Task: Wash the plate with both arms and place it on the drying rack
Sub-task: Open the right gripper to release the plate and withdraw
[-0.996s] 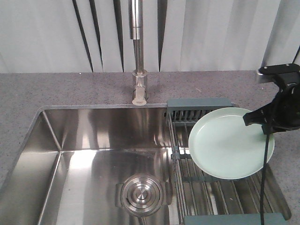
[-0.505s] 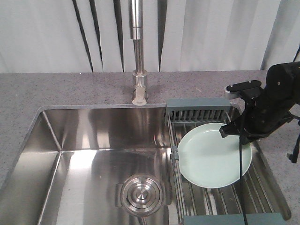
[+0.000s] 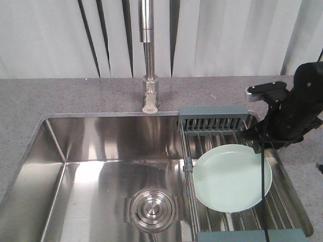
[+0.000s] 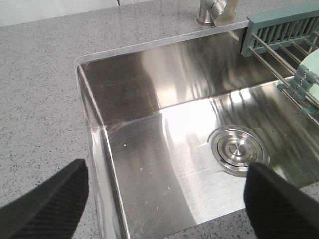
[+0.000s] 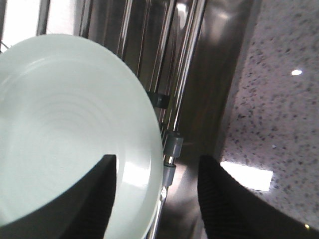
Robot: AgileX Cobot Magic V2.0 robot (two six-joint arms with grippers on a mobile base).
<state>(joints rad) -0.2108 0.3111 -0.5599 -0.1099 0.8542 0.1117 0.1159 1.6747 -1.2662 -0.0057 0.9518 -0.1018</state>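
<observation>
The mint-green plate (image 3: 232, 177) lies on the drying rack (image 3: 214, 121); the right gripper (image 5: 157, 194), at its 2 o'clock edge, has its fingers apart; the left gripper (image 4: 164, 191) is spread too; next, lift away.

Front view: elevated, looking down and back across the sink (image 3: 101, 166) toward the faucet (image 3: 149, 75), at moderate range. Left wrist view: oblique, from the sink's near-left corner, facing the drain strainer (image 4: 238, 151). Right wrist view: close, steeply downward on the drying rack (image 5: 174, 74). All three share the rack.
</observation>
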